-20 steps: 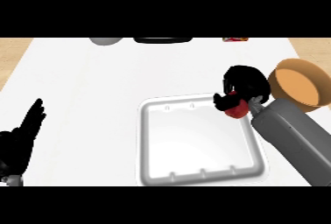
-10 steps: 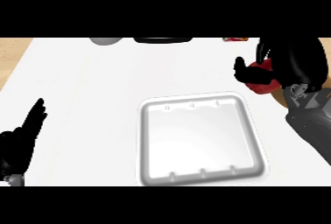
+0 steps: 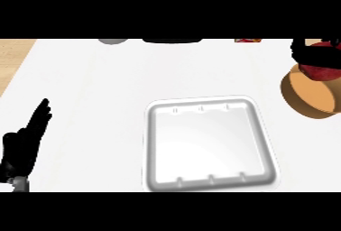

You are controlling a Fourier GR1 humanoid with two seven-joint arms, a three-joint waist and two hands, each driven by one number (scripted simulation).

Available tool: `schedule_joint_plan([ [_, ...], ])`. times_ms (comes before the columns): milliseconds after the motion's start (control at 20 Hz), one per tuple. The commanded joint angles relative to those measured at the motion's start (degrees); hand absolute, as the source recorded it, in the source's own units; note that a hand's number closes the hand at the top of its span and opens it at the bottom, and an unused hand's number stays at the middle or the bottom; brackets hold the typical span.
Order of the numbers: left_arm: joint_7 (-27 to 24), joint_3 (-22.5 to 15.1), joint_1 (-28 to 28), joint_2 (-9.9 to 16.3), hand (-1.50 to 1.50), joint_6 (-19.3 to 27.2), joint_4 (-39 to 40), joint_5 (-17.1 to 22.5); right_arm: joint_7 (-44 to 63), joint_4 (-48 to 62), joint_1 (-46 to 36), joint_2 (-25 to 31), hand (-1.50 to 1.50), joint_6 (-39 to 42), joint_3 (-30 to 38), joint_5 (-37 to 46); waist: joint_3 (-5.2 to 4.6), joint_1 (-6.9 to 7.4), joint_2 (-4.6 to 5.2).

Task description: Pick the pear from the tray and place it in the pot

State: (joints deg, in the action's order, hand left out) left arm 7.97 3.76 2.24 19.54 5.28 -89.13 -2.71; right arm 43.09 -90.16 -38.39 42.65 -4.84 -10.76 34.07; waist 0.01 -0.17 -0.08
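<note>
The white tray [image 3: 206, 144] lies in the middle of the counter with nothing in it. At the right edge stands the tan pot [image 3: 307, 97], partly cut off by the view. A dark red pear [image 3: 321, 72] hangs over the pot's far rim, and my right hand [image 3: 311, 52] is curled round its top. Only part of that hand shows at the upper right corner. My left hand [image 3: 23, 144] rests open at the lower left, fingers pointing up, well away from the tray.
Along the far edge sit a grey object [image 3: 113, 41], a black object [image 3: 172, 40] and a small red item [image 3: 248, 40]. A wooden strip [image 3: 13, 54] runs beside the white counter at the upper left.
My right hand has carried the pear from the tray's far right corner to the right and away, ending over the pot. Its forearm has left the view. The left hand has not moved.
</note>
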Motion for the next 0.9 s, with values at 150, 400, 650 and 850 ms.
schedule_joint_plan([
  [150,-1.3,1.1,2.6,-0.4,0.00,-2.0,-1.4,0.3,-13.6,13.0,-2.2,0.0,1.50,-2.0,9.5,-1.3,0.00,0.97,0.17],
  [400,0.2,0.0,1.5,-1.9,0.00,-1.0,-2.8,-1.8,-21.9,25.0,-4.9,-1.7,1.50,-4.1,11.5,0.5,0.01,1.22,0.23],
  [650,-1.0,1.3,-2.1,-0.7,0.00,-2.6,1.2,-1.2,-36.2,44.7,-11.0,1.2,1.50,-5.3,15.5,-0.3,0.05,2.13,0.79],
  [850,2.1,3.1,-5.1,1.1,0.00,-4.4,1.1,0.3,-41.3,55.5,-16.0,2.0,1.50,-5.5,15.8,2.1,0.05,2.38,0.89],
])
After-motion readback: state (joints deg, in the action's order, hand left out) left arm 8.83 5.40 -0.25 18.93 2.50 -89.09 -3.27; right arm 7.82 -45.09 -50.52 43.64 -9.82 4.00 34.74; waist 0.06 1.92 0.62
